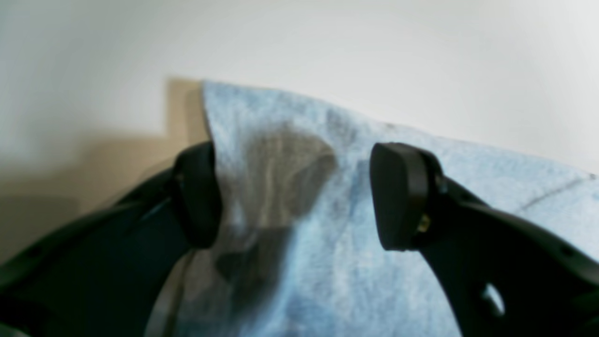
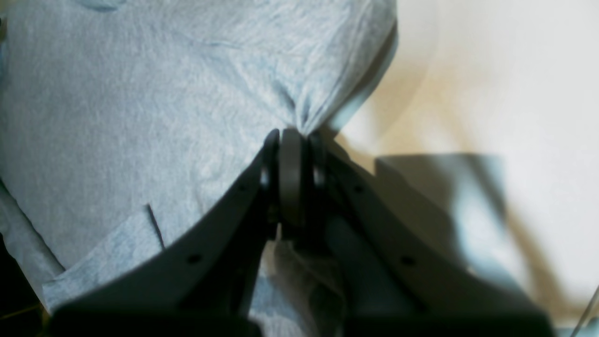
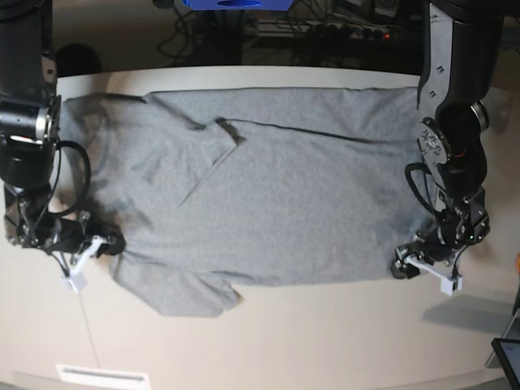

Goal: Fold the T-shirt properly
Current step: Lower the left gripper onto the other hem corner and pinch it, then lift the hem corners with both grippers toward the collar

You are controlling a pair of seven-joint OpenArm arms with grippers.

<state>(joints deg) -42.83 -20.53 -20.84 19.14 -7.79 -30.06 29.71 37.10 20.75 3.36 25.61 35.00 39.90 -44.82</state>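
Tools first: my right tool (image 2: 292, 154) is sitting with its fingers pressed together, pinching a gathered bit of the T-shirt (image 3: 268, 195) at its edge. In the right wrist view the cloth is puckering into small folds right where the black fingers (image 2: 290, 178) are meeting, and the rest of the fabric is spreading away up and to the left. In the base view this tool (image 3: 110, 242) is lying low at the left side, by the shirt's near left edge, close to where a sleeve is bulging out toward the front.

My left tool (image 1: 295, 194) is standing spread wide. In the left wrist view its two black pads (image 1: 402, 196) are straddling the shirt's edge, with grey cloth lying between them; the left pad is looking as if it is touching the cloth's border, though the blur is keeping me from being sure. I am not seeing any cloth clamped there. In the base view this tool (image 3: 404, 266) is resting at the shirt's near right corner.

Moving outward, the T-shirt is lying spread across the pale counter (image 3: 325, 341), stretched sideways between the two arms, its plain grey side facing up, with a diagonal crease running near the upper left and a dark seam line along the far side.
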